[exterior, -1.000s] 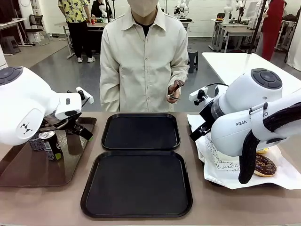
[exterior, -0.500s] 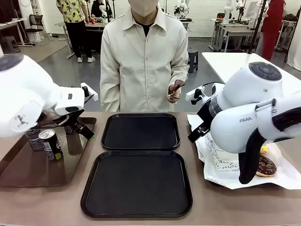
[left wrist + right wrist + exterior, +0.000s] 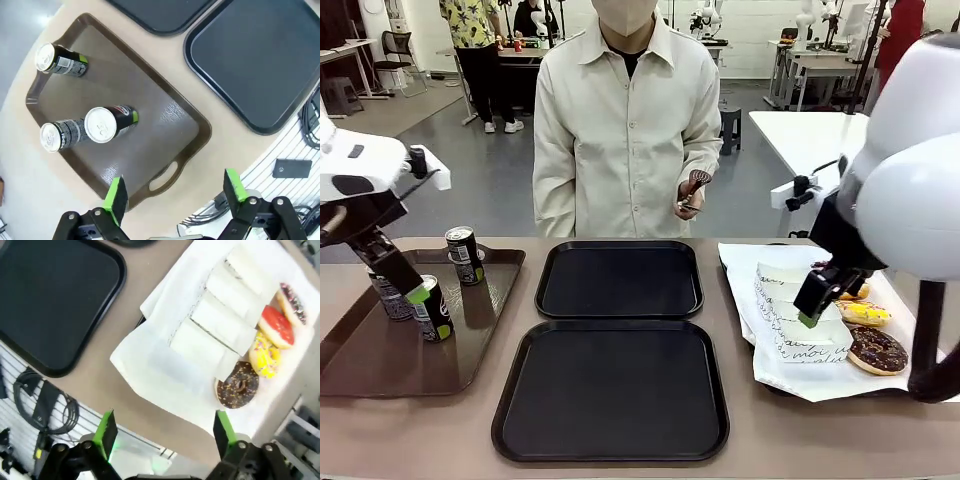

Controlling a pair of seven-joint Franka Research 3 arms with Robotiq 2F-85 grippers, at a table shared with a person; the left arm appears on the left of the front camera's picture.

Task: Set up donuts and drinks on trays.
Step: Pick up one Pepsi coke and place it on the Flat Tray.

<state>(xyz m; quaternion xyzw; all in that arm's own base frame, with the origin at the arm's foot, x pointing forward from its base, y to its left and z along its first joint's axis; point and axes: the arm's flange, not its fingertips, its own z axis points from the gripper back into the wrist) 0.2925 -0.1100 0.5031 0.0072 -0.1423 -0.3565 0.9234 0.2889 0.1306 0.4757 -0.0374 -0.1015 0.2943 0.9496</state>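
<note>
Green-padded left gripper and right gripper have both lifted away open and empty, leaving slim dark cans on the long brown tray, iced round donuts on white paper, and the black square plastic trays unfilled.

Left gripper and right gripper both point downward, jaws spread wide with nothing between them, each on its own side, well apart.

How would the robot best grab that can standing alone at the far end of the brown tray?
Across the round sides of the lone can, near its top, coming straight down from above. It stands upright, apart from the other two cans, with bare brown tray all round it, so there is room on either side.
</note>
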